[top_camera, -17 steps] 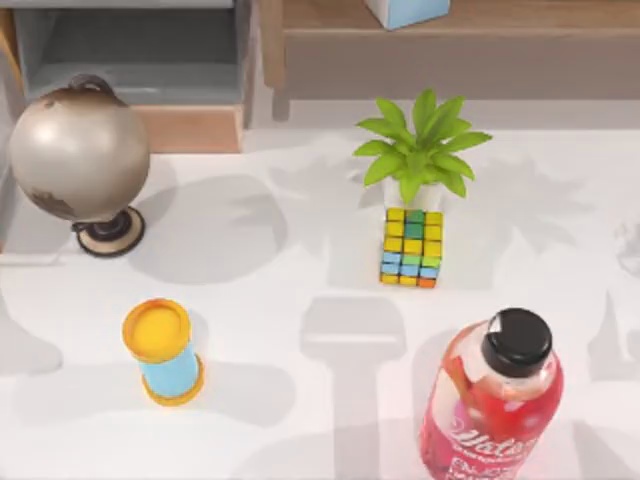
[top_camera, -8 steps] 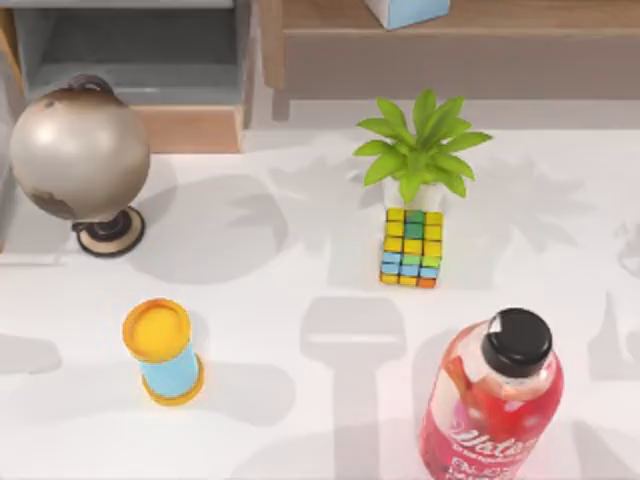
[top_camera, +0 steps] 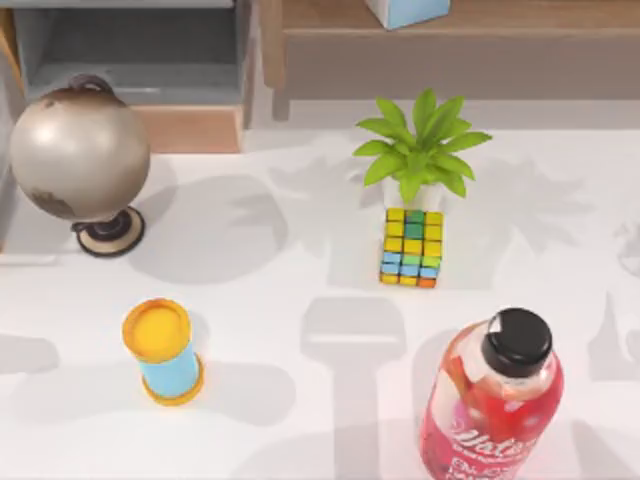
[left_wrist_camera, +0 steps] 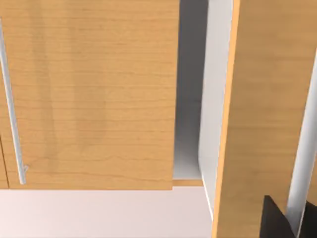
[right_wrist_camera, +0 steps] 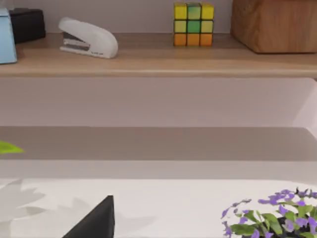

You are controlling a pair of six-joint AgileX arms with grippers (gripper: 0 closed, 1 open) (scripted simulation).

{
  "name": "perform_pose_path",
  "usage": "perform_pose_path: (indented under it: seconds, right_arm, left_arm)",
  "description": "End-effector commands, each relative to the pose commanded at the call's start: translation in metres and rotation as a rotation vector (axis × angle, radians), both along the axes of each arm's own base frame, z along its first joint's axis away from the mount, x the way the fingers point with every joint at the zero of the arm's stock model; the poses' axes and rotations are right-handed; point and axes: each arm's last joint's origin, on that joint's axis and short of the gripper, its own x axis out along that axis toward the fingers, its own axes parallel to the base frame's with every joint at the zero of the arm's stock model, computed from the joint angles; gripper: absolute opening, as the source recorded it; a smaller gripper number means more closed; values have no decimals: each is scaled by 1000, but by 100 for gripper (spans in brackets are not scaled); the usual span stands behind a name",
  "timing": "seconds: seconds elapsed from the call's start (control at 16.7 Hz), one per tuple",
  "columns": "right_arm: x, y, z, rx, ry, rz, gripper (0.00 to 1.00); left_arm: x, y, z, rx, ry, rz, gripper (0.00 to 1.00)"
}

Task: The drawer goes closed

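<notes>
**Desk:** What's nearest your left-hand camera?

**Me:** A dark edge of my left gripper [left_wrist_camera: 276, 223], hard against a pale bar handle [left_wrist_camera: 301, 163] on an orange-brown wood front. Whether that pincer is wide, narrow or holding the bar, I cannot tell. I judge it is parked there because that front is the face to push.

**Desk:** And the drawer itself?

**Me:** The drawer [left_wrist_camera: 190, 114] shows just past that front as a narrow grey strip with a pale rim, between the front and the neighbouring flush panel [left_wrist_camera: 94, 94]. That gap tells me it stands out from its housing, not yet home.

**Desk:** What does the overhead camera add?

**Me:** The table's layout, front to back. A red bottle [top_camera: 492, 405] is at lower right and a blue-and-yellow canister [top_camera: 163, 352] at lower left. A colour cube [top_camera: 411, 247] sits mid-frame, touching a potted plant [top_camera: 418, 152] behind it. A globe [top_camera: 80, 150] is at the left, and beyond it, upper left, is a wide grey-lined compartment [top_camera: 130, 60].

**Desk:** And the right arm?

**Me:** Idle. My right gripper [right_wrist_camera: 96, 223] hangs low over the tabletop facing a shelf, and its state I cannot tell either. That camera supplies purple flowers [right_wrist_camera: 267, 218] close by, then a white stapler [right_wrist_camera: 88, 38] and a second cube [right_wrist_camera: 193, 24] on the shelf.
</notes>
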Motion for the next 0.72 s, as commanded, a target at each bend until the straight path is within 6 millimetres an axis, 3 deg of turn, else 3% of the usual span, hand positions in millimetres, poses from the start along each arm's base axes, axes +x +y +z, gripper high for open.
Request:
perform_pose_path:
  seconds: [0.18, 0.54, 0.72]
  right_arm:
    - [0, 0, 0, 0, 0, 0, 100]
    - [0, 0, 0, 0, 0, 0, 100]
    - [0, 0, 0, 0, 0, 0, 100]
  left_arm:
    - [11, 1, 1, 2, -3, 0, 0]
    - [59, -1, 0, 0, -1, 0, 0]
    - [63, -1, 0, 0, 0, 0, 0]
